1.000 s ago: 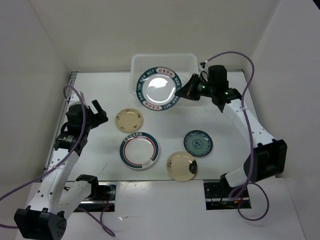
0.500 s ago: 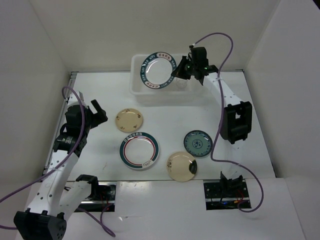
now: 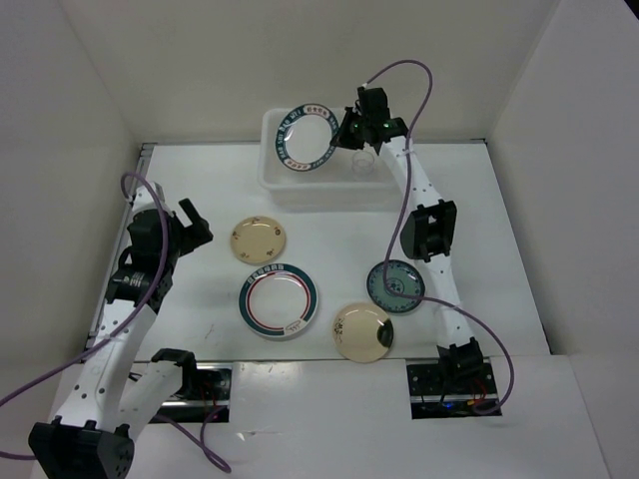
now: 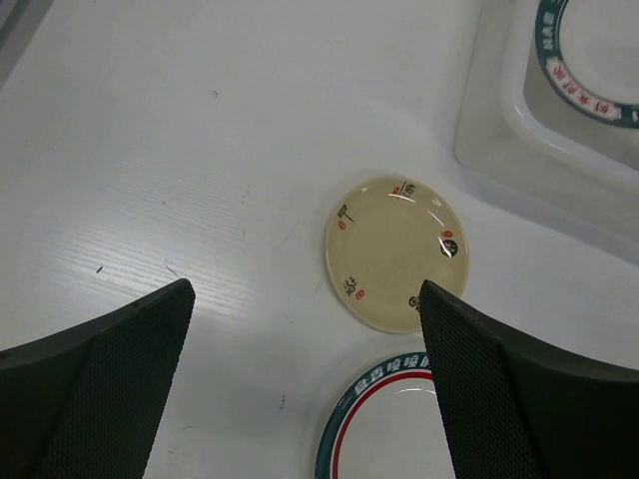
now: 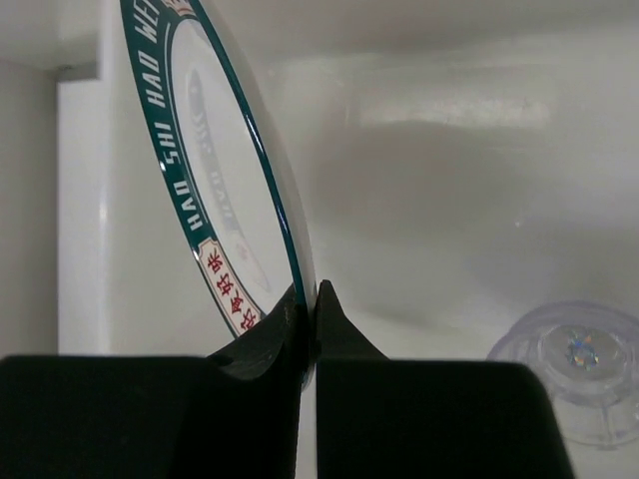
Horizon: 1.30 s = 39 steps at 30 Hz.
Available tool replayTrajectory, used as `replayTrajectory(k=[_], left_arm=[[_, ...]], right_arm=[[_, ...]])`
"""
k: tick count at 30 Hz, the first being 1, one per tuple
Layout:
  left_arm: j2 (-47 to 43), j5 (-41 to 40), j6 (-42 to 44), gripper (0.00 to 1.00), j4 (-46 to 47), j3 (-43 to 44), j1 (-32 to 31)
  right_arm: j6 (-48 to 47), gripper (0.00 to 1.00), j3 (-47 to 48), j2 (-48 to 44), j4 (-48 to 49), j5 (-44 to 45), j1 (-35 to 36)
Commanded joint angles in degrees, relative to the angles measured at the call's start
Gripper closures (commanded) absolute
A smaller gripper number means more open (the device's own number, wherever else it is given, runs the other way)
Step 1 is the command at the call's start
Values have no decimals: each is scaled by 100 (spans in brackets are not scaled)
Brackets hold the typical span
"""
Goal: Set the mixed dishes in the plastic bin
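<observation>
Dishes on table: four plates lay flat outside the bin: near cream plate (image 3: 361, 331), rimmed plate (image 3: 280, 302), teal plate (image 3: 395, 283) partly under the right arm, far cream plate (image 3: 259, 238).
Left gripper (image 3: 196, 222): fingers apart and holding nothing, above the table just left of the far cream plate. It was the nearer arm for that plate and for the rimmed plate.
Bin (image 3: 300, 195): at the far edge of the table, beyond all four plates.
Held plate (image 3: 306, 140): stood on edge and tilted over the left part of the bin. I could not tell if its low edge touched the floor.
Right gripper (image 3: 346, 133): clamped on the right rim of the held plate, so the plate lay to the left of the claw.
Cup (image 3: 361, 163): upright in the bin, just right of the held plate, under the wrist.
Relation for the move: I judged that the plate should go down leftward, away from the cup, before the fingers part.
</observation>
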Motion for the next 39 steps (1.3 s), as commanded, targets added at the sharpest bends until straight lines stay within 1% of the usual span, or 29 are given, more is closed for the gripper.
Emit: replayTrajectory(k=[1, 10, 12, 15, 17, 19, 20, 21, 23, 24, 26, 30, 31, 32, 35, 37, 38, 39], left_arm=[[-69, -108, 18, 0, 144, -10, 97], [-69, -161, 18, 0, 196, -10, 97], [-69, -161, 18, 0, 196, -10, 150], [-69, -161, 18, 0, 196, -10, 150], [-69, -161, 18, 0, 196, -10, 150], [-69, -161, 18, 0, 196, -10, 150], [-69, -161, 18, 0, 196, -10, 150], [-69, -161, 18, 0, 196, -10, 150], [-69, -161, 18, 0, 196, -10, 150], [-69, -161, 18, 0, 196, -10, 150], [-69, -161, 18, 0, 196, -10, 150], [-69, -161, 18, 0, 196, -10, 150], [-69, -161, 18, 0, 196, -10, 150], [-69, -161, 18, 0, 196, -10, 150], [-69, -161, 18, 0, 249, -10, 150], [-16, -161, 18, 0, 249, -62, 150], [-16, -161, 18, 0, 249, -63, 150], [-16, -161, 18, 0, 249, -63, 150]], right_arm=[[-53, 100, 149, 44, -413, 29, 164], [-106, 99, -38, 43, -771, 389, 217], [-158, 95, -91, 96, -825, 521, 217], [-220, 85, -152, 148, -877, 784, 322], [-220, 82, -152, 149, -877, 881, 322], [-273, 82, -100, 271, -938, 1004, 375], [-273, 76, -47, 341, -939, 1057, 375], [-273, 76, -47, 342, -939, 1057, 375], [-273, 73, -47, 412, -992, 1057, 428], [-273, 68, -47, 464, -992, 1110, 428], [-326, 68, -47, 465, -992, 1110, 428], [-326, 58, 67, 518, -992, 1163, 480], [-326, 53, 67, 518, -992, 1163, 480], [-387, 51, 137, 518, -992, 1111, 480], [-466, 44, 339, 343, -1044, 1049, 541], [-588, 40, 419, 1, -1044, 1101, 612], [-590, 35, 471, -149, -1044, 1101, 612], [-668, 35, 533, -446, -992, 1101, 682]])
